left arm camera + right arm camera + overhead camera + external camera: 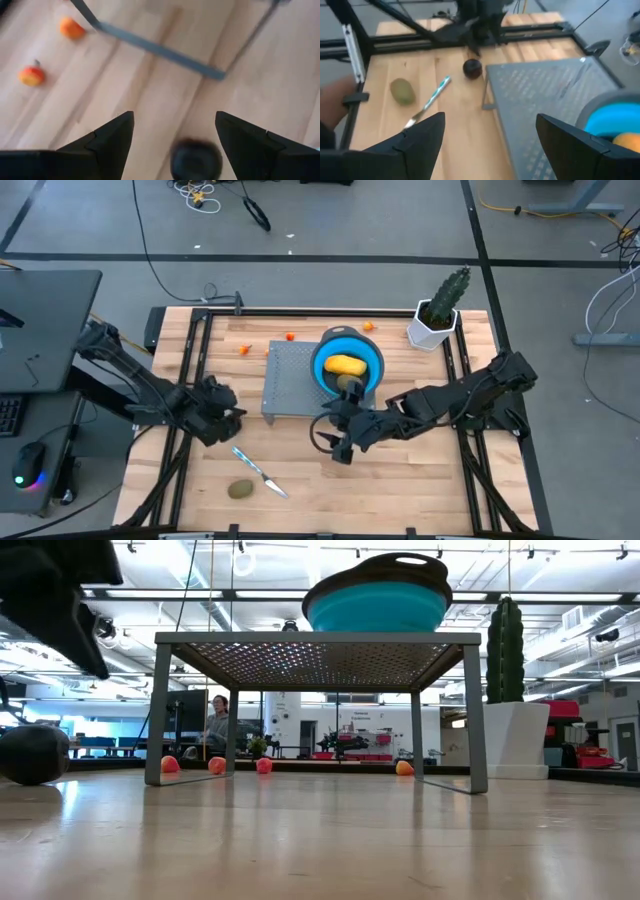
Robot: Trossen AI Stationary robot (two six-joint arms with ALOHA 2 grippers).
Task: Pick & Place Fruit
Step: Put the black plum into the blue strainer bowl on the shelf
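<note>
A dark round fruit (196, 160) rests on the wooden table to the left of the stand; it also shows in the right wrist view (472, 68) and the low view (35, 753). My left gripper (232, 422) hangs open just above it, fingers slanting down on either side and apart from it. My right gripper (340, 445) stands open and holds nothing in front of the grey perforated stand (290, 380). On the stand sits a blue bowl (372, 360) with a yellow-orange fruit (345, 365) inside. An olive-brown fruit (240, 490) lies near the front edge.
A knife with a light blue handle (260, 470) lies between the olive fruit and my left gripper. Small orange and red pieces (243, 349) (290, 336) (368, 326) lie behind the stand. A potted cactus (438, 315) stands at the far right corner.
</note>
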